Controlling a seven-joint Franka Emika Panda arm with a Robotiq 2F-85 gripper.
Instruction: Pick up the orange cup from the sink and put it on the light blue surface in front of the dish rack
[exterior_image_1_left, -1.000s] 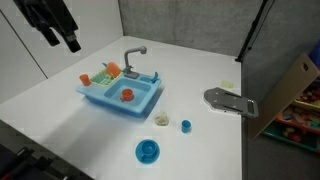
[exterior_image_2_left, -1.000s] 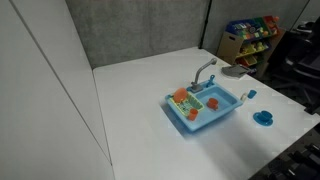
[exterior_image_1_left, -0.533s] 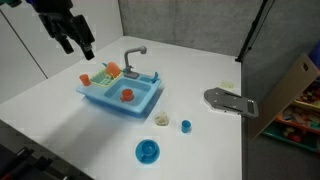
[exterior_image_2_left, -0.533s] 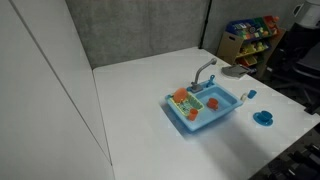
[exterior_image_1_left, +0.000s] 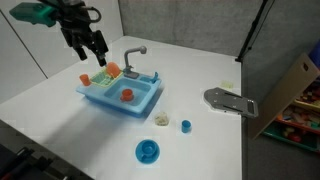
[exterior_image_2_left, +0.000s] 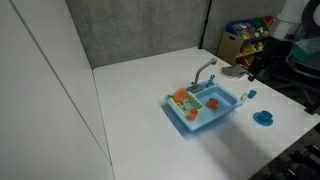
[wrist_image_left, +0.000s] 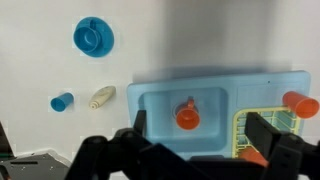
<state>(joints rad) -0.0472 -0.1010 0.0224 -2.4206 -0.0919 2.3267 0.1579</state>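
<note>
While claw (exterior_image_1_left: 93, 52) hangs spread, faucet (exterior_image_1_left: 133, 58) near cup (exterior_image_1_left: 127, 95)

- The white table (exterior_image_1_left: 60, 110) under my working area carries everything; its top is plain and flat.
- The light blue sink unit (exterior_image_1_left: 115, 106) stands directly on it, near the middle.
- A round blue dish (exterior_image_1_left: 148, 151) lies on the table, apart from the sink unit, toward the near edge in an exterior view.
- A small blue cylinder (wrist_image_left: 62, 102) and a cream piece (wrist_image_left: 102, 97) lie just beside each other between dish and sink unit.
- A grey flat object (exterior_image_1_left: 230, 101) lies on the table, well apart from the sink unit.
</note>
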